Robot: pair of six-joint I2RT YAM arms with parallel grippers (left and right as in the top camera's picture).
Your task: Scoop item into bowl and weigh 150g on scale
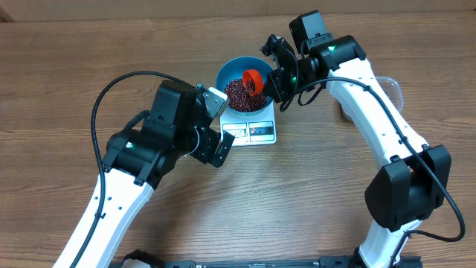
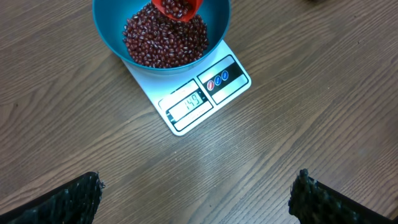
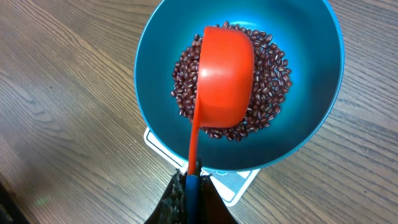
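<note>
The blue bowl [image 1: 223,74] stands on the white scale [image 1: 260,132], with a heap of red-brown beans [image 1: 238,95] inside it. My right gripper [image 1: 277,78] is shut on the blue-tipped handle of a red scoop [image 1: 253,77], which is tipped over the beans. From the right wrist, the scoop [image 3: 225,74] shows its rounded back above the beans [image 3: 273,68] and bowl wall [image 3: 311,62], gripper [image 3: 193,186] at the bottom. My left gripper [image 2: 196,199] hangs open over the left edge of the scale [image 2: 205,93], whose display appears to read 149.
A clear plastic tub [image 1: 394,85] sits at the right, partly hidden behind my right arm. A black cable [image 1: 111,89] loops over my left arm. Wooden tabletop surrounds the scale.
</note>
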